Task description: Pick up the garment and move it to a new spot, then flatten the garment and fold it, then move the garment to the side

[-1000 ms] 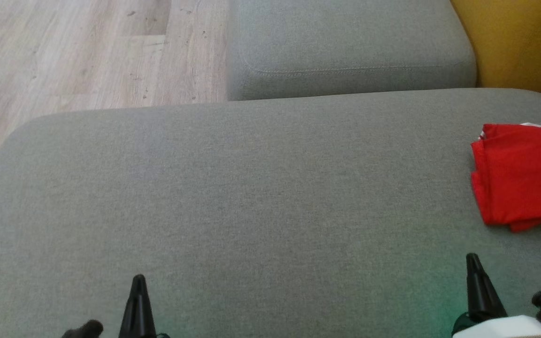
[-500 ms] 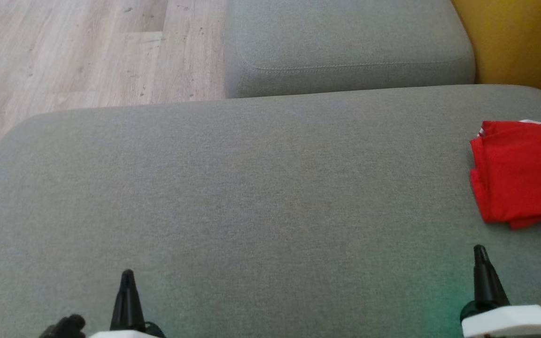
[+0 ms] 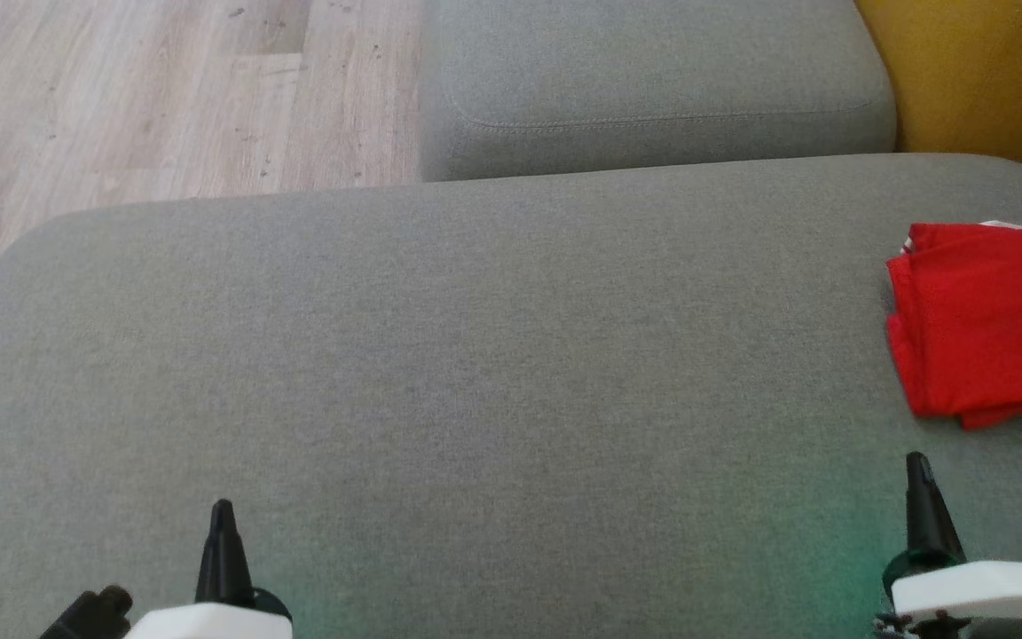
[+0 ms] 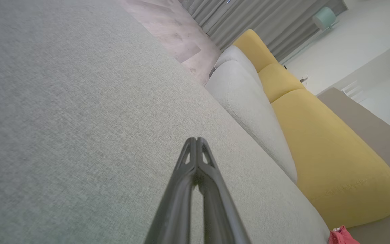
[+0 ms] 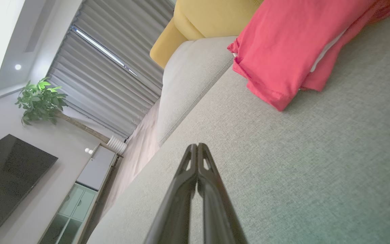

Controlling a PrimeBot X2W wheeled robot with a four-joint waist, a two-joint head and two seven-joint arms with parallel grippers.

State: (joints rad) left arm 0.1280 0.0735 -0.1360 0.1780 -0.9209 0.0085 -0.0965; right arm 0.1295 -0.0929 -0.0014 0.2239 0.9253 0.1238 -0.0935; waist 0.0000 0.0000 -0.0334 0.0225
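Note:
The red garment (image 3: 981,319) lies folded at the right edge of the grey cushion (image 3: 475,355), partly cut off by the head view's border. It also appears in the right wrist view as a red folded stack (image 5: 289,44), and as a small red corner (image 4: 342,236) in the left wrist view. My right gripper (image 3: 919,470) is shut with nothing in it, just below the garment and apart from it. My left gripper (image 3: 222,519) is shut and empty at the lower left, far from the garment. Both fingertip pairs meet in the wrist views (image 4: 196,139) (image 5: 197,145).
A second grey cushion (image 3: 653,80) sits beyond the main one. A yellow sofa part (image 3: 981,71) stands at the upper right. Wooden floor (image 3: 147,89) lies past the cushion's far left edge. A TV (image 5: 8,179), a cabinet and a plant (image 5: 41,101) stand across the room.
The head camera has shifted slightly, so the scene sits a little higher. Both grippers show more of their white wrists and have spread slightly outward. The garment lies as before.

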